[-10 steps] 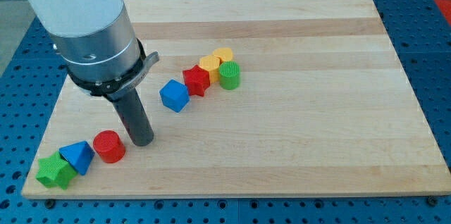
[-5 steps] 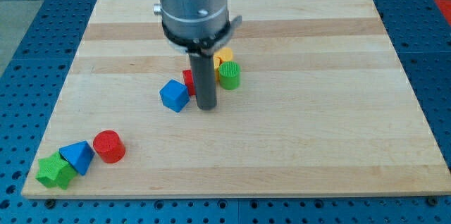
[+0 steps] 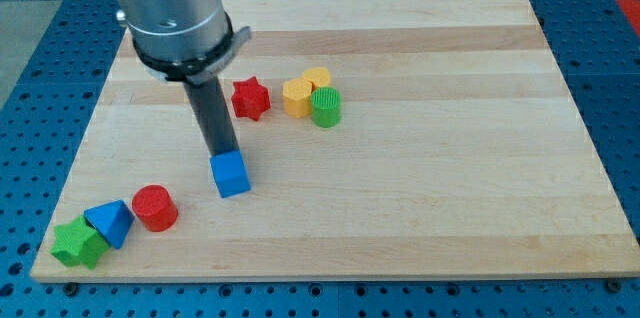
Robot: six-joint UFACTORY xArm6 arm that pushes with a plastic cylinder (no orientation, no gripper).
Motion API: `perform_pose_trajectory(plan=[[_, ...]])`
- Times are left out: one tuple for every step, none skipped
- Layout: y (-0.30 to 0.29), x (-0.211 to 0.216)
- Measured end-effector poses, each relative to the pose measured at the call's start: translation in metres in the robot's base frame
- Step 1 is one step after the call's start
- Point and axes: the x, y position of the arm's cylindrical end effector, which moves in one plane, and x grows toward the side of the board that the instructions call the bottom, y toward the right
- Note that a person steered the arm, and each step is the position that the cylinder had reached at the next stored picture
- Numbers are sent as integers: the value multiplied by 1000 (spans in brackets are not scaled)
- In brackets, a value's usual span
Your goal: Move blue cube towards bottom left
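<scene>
The blue cube [image 3: 231, 174] sits on the wooden board [image 3: 420, 188], left of the middle and toward the view's bottom. My tip [image 3: 223, 152] stands right at the cube's upper edge, touching it or nearly so. The rod rises up and to the left from there into the arm's grey body.
A red star block [image 3: 250, 98] lies up and right of the tip. A yellow block [image 3: 298, 97], a second yellow block [image 3: 317, 77] and a green cylinder [image 3: 325, 107] cluster to its right. A red cylinder [image 3: 154, 207], a blue triangular block [image 3: 110, 223] and a green block [image 3: 79, 243] sit at the bottom left.
The tip swung from the bottom left to beside the red star, then came down-left. The blue cube has slid toward the view's bottom and the red star has shifted up-left.
</scene>
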Motion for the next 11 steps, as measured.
perform_pose_trajectory(plan=[[30,17],[34,21],[50,30],[60,41],[61,49],[34,49],[31,49],[39,60],[39,80],[33,65],[48,31]])
